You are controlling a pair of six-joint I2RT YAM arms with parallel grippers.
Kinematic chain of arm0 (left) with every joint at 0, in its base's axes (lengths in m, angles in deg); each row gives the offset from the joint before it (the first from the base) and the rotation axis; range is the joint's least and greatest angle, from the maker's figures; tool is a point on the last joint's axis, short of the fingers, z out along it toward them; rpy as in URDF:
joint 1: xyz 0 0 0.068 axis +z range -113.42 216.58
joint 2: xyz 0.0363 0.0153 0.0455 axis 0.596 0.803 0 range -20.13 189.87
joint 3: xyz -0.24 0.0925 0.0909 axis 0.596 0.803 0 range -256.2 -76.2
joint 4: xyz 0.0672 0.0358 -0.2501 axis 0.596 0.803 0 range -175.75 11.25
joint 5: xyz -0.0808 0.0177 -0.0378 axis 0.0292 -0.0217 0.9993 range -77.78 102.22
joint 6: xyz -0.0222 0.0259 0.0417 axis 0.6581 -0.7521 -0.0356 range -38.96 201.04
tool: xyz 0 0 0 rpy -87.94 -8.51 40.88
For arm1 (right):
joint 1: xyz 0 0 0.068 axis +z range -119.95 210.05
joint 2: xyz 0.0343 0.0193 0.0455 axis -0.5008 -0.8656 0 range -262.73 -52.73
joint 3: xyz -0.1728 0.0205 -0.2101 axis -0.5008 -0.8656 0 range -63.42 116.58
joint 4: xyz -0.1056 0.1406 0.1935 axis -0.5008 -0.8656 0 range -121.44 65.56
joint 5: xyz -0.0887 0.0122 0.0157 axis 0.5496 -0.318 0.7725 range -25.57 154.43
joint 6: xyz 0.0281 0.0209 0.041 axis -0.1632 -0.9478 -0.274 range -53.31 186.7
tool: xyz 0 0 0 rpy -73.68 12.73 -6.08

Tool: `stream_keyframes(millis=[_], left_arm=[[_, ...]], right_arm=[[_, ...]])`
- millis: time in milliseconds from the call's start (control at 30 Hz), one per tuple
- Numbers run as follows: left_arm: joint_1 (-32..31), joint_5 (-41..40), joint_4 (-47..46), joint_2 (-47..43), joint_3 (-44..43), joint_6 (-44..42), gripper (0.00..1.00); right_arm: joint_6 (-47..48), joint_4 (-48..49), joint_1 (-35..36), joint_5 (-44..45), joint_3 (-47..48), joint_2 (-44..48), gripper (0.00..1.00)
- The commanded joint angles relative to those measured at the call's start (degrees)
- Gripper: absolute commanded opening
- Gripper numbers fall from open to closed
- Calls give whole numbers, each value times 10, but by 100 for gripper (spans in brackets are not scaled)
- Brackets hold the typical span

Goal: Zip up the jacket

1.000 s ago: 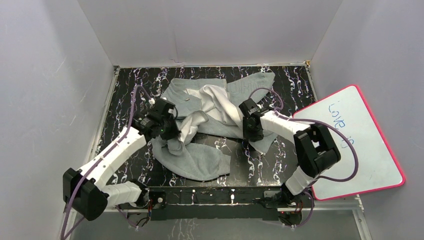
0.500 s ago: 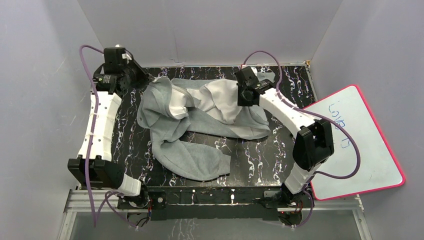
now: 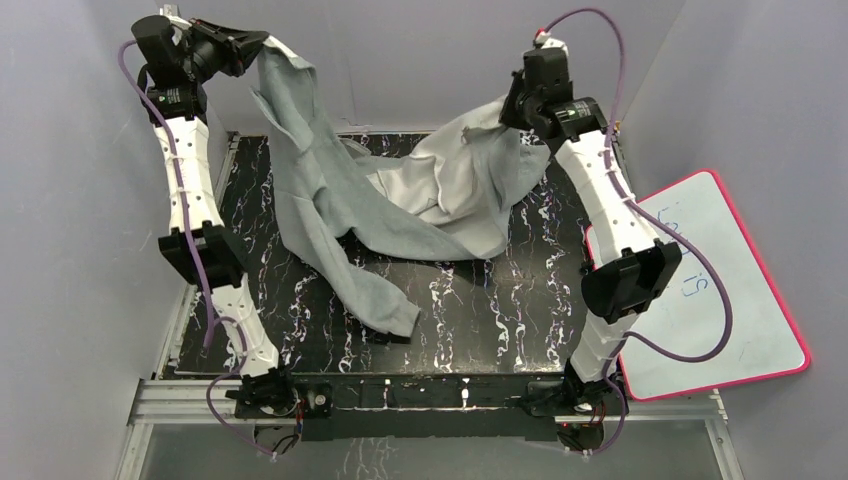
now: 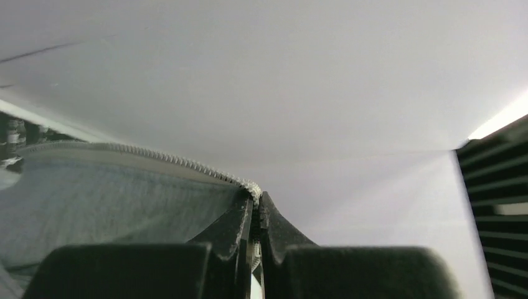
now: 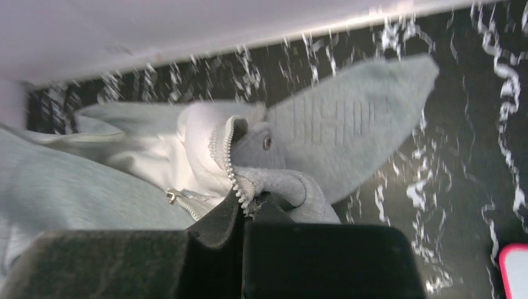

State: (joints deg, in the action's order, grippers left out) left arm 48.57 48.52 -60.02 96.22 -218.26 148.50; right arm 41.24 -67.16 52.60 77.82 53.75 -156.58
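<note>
Grey fleece jacket (image 3: 330, 190) is hanging stretched between both arms at the far side, one sleeve (image 3: 375, 295) trailing onto the black marbled worktop (image 3: 500, 300). High at far left, the left tool (image 3: 262, 42) is pinching the zipper teeth (image 4: 180, 163), fingers closed tight. At far right, the right tool (image 3: 512, 105) is clamping the other zipper edge.

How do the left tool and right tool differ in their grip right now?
The left tool pinches a straight zipper edge on grey fleece; the right tool pinches a curled one beside white lining. The left tool faces the wall, the right tool the table. Both are shut on the jacket.
</note>
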Motion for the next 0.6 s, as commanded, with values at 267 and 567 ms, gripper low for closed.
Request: stream_keyframes(millis=[267, 567], left_arm=[[58, 262, -403, 48, -23, 332, 0], [-136, 120, 194, -223, 122, -198, 0]], right_arm=[[-40, 219, -13, -164, -99, 217, 0], [-69, 220, -13, -276, -361, 345, 0]])
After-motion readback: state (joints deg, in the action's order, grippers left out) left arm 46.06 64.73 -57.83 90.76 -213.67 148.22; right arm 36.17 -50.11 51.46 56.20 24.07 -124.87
